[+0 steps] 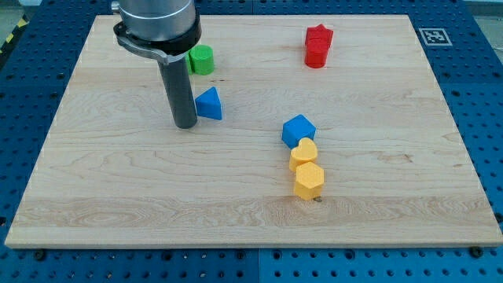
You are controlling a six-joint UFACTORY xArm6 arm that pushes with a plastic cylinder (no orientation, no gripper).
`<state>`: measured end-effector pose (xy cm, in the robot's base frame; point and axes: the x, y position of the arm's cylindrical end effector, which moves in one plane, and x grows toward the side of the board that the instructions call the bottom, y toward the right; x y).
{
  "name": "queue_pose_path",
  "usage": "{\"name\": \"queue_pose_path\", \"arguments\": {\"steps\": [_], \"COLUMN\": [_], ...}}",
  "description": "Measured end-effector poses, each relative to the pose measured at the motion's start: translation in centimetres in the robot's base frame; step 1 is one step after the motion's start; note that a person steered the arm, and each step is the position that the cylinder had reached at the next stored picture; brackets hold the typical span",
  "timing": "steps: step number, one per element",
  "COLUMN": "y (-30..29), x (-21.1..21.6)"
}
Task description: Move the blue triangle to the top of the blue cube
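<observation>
my tip (185, 124) just left of blue triangle (210, 104) — set to push right | blue cube (298, 130) well apart | claw: none on this rod, state cannot be told

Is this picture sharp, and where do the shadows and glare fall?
Camera view: evenly lit and sharp throughout; the wooden board shows no strong glare; the blue triangle, blue cube and my tip cast only faint, short shadows; the arm's top is cropped.

Wooden board (251, 212) — blue perforated table (471, 47)
</observation>
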<state>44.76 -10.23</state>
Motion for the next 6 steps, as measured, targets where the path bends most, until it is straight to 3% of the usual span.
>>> {"name": "queue_pose_path", "arguments": {"steps": [1,2,4,6], "y": [0.4,4.8,5.3,-3.6], "x": [0.0,0.0,0.0,-2.0]}}
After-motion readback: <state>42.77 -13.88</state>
